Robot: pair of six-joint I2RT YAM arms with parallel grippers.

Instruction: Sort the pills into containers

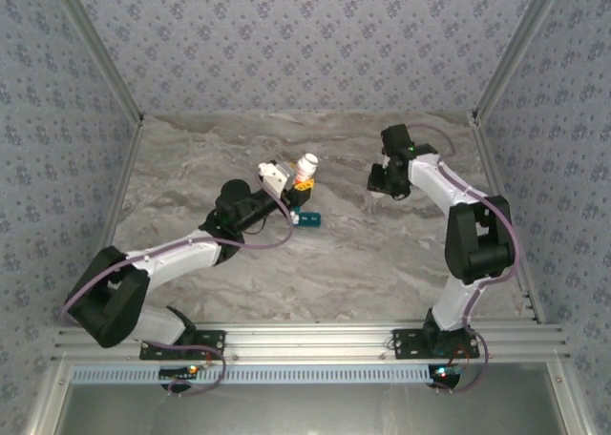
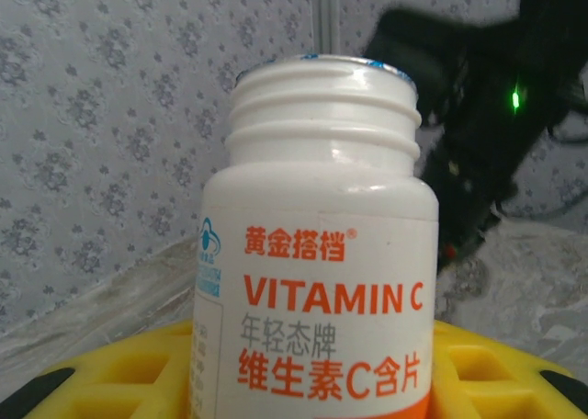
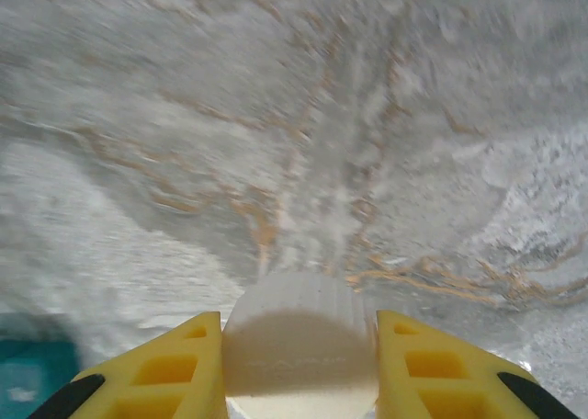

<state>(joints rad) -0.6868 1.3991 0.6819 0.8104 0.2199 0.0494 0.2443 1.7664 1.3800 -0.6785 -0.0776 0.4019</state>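
Nearest you on the grey marbled table [image 1: 334,263], the small teal-blue rectangular plastic pill box [image 1: 308,217] lies just beside your left gripper [image 1: 302,182]. That gripper is clamped on a white plastic vitamin C bottle [image 2: 317,254], and its wrist view shows the threaded neck uncapped. Farther right, your right gripper [image 3: 299,382] pinches a white ribbed round cap [image 3: 299,332]. The cap is plain in that wrist view but only a pale blur from above.
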